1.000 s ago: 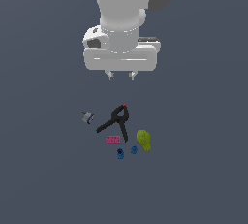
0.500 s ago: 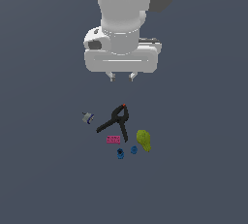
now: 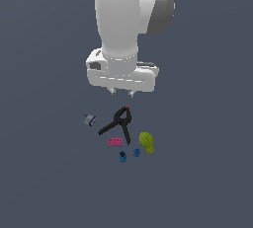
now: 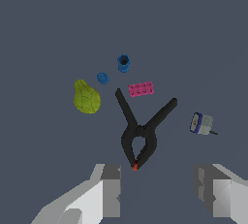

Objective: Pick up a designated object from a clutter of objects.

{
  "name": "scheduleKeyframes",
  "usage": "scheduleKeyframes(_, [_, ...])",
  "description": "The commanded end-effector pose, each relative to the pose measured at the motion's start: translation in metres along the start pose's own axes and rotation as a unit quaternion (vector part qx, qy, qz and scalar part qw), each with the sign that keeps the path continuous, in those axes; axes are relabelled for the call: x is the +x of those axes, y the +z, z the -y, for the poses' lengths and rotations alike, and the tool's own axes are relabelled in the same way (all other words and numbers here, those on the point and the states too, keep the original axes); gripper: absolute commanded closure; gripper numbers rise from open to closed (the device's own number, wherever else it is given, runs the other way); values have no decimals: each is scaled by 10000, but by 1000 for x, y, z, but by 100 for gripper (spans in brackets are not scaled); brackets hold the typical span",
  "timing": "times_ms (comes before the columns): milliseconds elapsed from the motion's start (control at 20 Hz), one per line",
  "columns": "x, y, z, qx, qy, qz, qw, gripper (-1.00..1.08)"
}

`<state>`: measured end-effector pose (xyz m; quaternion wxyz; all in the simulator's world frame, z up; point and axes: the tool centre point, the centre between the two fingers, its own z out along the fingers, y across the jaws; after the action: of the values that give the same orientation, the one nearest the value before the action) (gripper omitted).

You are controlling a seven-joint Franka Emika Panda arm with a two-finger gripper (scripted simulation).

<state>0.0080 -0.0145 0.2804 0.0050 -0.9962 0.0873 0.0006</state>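
1. Flat on the grey tabletop lies the black spring clamp, its red tip nearest the gripper.
2. A pink brick sits between its handle ends; a yellow-green lump lies just beside them.
3. Above, apart from the clamp, the gripper hangs with fingers spread, holding nothing.

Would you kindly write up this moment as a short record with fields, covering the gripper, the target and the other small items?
gripper: gripper open, holding nothing, hanging above the clutter
target: black spring clamp, lying flat on the floor, red tip toward the arm, handles spread away from it
beside one handle end: pink flat brick
exterior view's right of clamp: yellow-green lumpy object
exterior view's left of clamp: small grey-blue piece
past the brick: two tiny blue pieces
contact: none with any item
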Motion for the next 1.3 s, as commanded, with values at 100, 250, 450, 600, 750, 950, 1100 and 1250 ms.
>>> scheduleKeyframes(100, [10,39,-6,-19,577,-27,9983,-20])
scheduleKeyframes(250, [16,70,-13,-70,1043,-68,9945,-20])
scheduleKeyframes(450, [21,110,-24,-181,1662,-157,9858,-20])
scheduleKeyframes(600, [24,139,-35,-292,2110,-254,9767,-20])
scheduleKeyframes(750, [25,165,-47,-421,2539,-382,9656,-20])
scheduleKeyframes(950, [25,193,-63,-586,3011,-575,9501,-20])
scheduleKeyframes(1100, [24,207,-74,-689,3274,-713,9397,-20])
scheduleKeyframes(1250, [24,218,-83,-769,3469,-832,9310,-20])
